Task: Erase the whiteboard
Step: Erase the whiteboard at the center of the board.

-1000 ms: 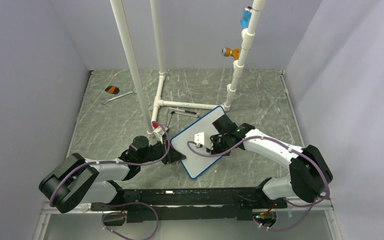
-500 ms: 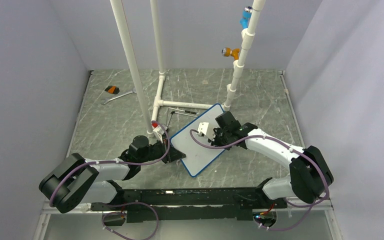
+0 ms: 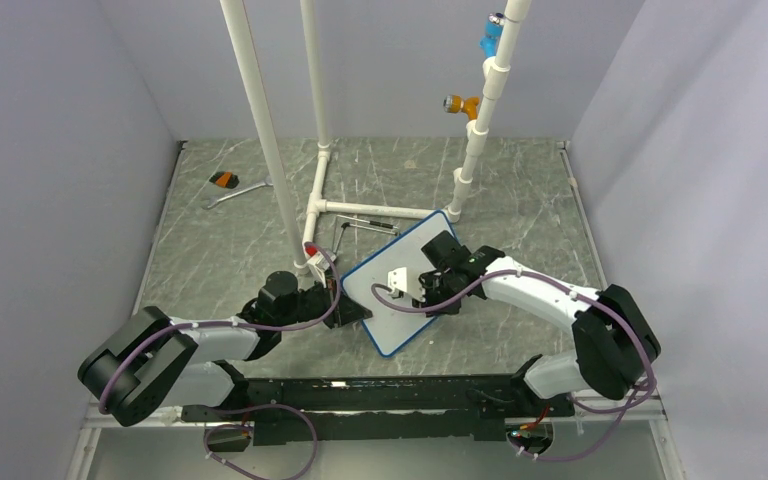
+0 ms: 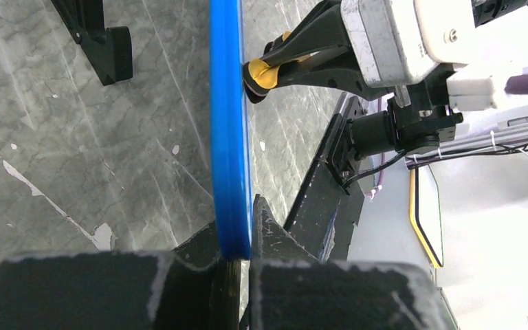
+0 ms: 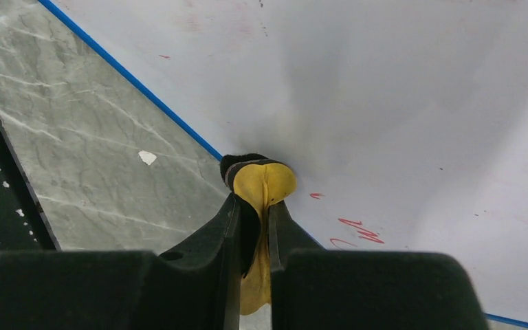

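Note:
The whiteboard (image 3: 401,322) is a white board in a thin blue frame, held tilted above the table. My left gripper (image 3: 348,306) is shut on its left edge; in the left wrist view the blue frame (image 4: 229,130) stands clamped in that gripper (image 4: 237,242). My right gripper (image 3: 421,291) is shut on a yellow eraser (image 5: 264,184) with a black pad, pressed against the white face (image 5: 399,96) near its blue edge. Faint red marks (image 5: 359,234) remain just right of the eraser. The eraser (image 4: 264,73) also touches the board in the left wrist view.
White PVC pipes (image 3: 272,150) rise behind the board, with a low crossbar (image 3: 375,210) just beyond it. A red-capped marker (image 3: 311,251) and a thin black tool (image 3: 365,225) lie near the pipe base. A wrench (image 3: 232,193) and an orange object (image 3: 224,180) lie at far left.
My right gripper swept the eraser up and right across the board, then came back down-left to about where it began. The left gripper and the board stayed put.

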`<state>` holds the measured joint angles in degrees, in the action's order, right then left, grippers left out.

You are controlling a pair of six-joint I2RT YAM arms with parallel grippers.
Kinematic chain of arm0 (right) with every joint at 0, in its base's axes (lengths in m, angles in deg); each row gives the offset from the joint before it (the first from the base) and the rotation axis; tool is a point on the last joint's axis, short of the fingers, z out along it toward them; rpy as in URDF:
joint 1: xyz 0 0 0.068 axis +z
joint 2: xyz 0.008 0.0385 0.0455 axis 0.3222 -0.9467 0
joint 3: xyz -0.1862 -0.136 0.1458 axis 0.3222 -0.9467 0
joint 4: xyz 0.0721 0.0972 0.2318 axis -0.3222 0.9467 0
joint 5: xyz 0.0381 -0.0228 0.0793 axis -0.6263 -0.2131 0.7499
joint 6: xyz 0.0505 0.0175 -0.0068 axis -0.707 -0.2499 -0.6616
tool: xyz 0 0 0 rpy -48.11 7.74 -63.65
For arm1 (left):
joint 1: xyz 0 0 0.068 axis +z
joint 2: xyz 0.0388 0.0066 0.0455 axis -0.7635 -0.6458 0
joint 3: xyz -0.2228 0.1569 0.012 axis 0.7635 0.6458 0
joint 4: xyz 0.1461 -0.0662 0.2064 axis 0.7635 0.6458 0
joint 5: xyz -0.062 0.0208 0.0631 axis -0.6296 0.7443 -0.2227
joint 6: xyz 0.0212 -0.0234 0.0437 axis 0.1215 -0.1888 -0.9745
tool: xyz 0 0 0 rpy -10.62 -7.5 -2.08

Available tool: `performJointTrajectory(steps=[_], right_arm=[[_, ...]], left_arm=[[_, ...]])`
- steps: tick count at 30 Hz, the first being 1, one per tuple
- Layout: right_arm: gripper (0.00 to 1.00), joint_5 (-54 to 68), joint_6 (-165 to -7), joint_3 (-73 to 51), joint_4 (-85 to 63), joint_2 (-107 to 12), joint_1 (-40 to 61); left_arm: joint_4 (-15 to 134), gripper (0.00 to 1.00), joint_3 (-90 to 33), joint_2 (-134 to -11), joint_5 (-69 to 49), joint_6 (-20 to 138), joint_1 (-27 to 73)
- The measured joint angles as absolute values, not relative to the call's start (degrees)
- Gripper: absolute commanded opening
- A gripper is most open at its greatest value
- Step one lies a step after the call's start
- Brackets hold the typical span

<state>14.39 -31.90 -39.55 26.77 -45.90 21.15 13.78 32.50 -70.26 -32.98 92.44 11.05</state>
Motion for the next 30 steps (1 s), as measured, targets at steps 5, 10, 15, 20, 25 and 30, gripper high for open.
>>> performJointTrajectory(steps=[5, 10, 15, 20, 25, 30], right_arm=[[0.0, 11.7, -35.9, -39.6, 24.7, -45.8, 20.1], [0.0, 6.3, -40.7, -40.3, 19.5, -44.6, 16.6], [0.0, 5.8, -40.7, -40.3, 19.0, -44.5, 15.8], [0.0, 10.6, -36.2, -39.8, 22.3, -44.9, 17.1], [0.0, 12.1, -36.4, -39.6, 23.8, -45.6, 18.7], [0.0, 8.8, -43.1, -40.1, 17.7, -43.7, 12.4]], left_arm=[[13.7, 0.0, 32.5, -70.3, -32.5, 92.3, 11.1], [13.3, 0.0, 32.5, -70.3, -31.7, 92.4, 11.1], [13.3, 0.0, 32.5, -70.3, -31.7, 92.5, 11.1], [13.5, 0.0, 32.5, -70.3, -31.9, 92.5, 11.1], [13.7, 0.0, 32.5, -70.1, -32.0, 92.4, 11.1], [13.9, 0.0, 32.5, -69.8, -31.8, 92.4, 11.1]])
